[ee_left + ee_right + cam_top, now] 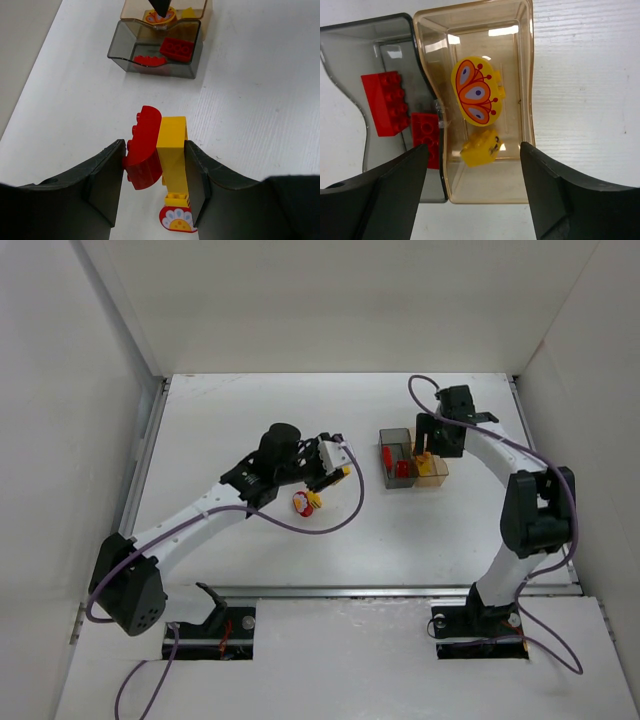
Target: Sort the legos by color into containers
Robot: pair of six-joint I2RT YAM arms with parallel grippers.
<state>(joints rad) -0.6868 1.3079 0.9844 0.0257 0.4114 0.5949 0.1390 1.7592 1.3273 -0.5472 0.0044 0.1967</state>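
Note:
My left gripper [155, 170] is shut on a red curved brick [145, 150] and a yellow brick [172, 150], held side by side; in the top view it [337, 468] is left of the containers. Below it on the table lie a round red piece with a white face [177, 221] and a small yellow brick [177, 200], also seen from above [304, 503]. My right gripper [472, 165] is open above the amber box [485, 187]. That box holds a yellow butterfly disc [476, 90] and a small yellow brick [481, 148]. The grey box [350, 55] holds two red bricks [385, 102].
The joined boxes stand at the middle right of the table, grey [393, 437] on the left and amber [436, 478] on the right. White walls surround the table. A purple cable [350, 510] loops from the left arm over the table.

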